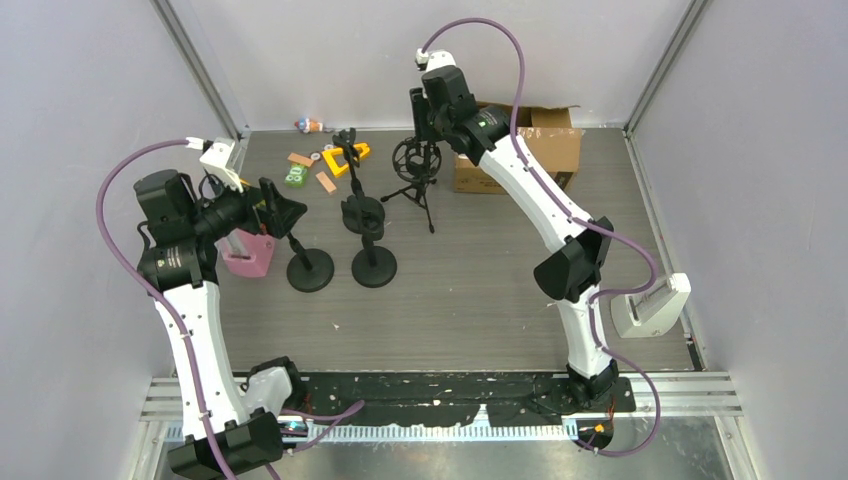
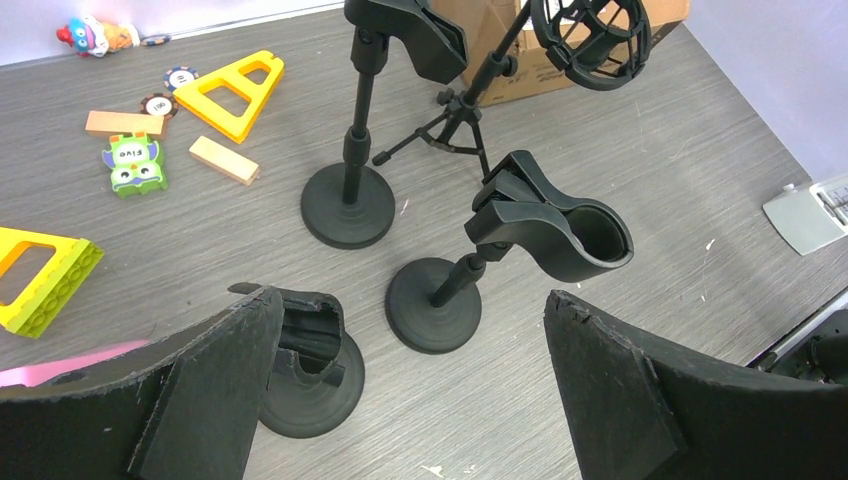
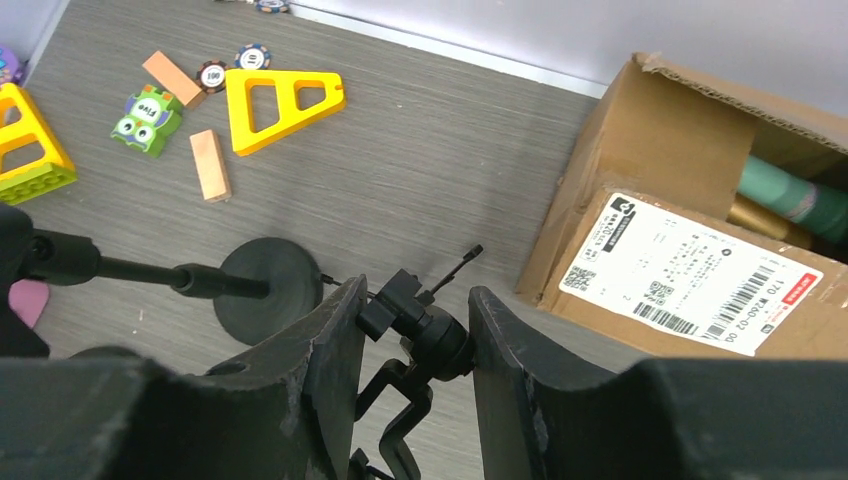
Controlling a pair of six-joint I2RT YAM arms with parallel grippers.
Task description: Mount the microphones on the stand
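Three black round-base stands with clip holders stand mid-table; the nearest clip (image 2: 560, 228) faces up between my left fingertips. My left gripper (image 1: 283, 207) (image 2: 412, 300) hangs wide open above them, holding nothing. A third stand (image 2: 305, 368) is partly hidden behind the left finger. At the back, a tripod stand (image 1: 415, 165) carries a round shock mount (image 2: 590, 40). My right gripper (image 1: 422, 122) (image 3: 420, 290) is shut on the black joint knob (image 3: 440, 345) of that tripod stand. Green and gold microphones (image 3: 790, 195) lie in the open cardboard box (image 3: 650, 130).
Toys lie at the back left: a yellow triangle (image 3: 280, 100), wooden blocks (image 3: 208, 165), a green monster block (image 3: 148, 120) and poker chips (image 3: 212, 73). A pink object (image 1: 248, 255) sits beside the left arm. A white device (image 1: 650, 305) rests at the right edge.
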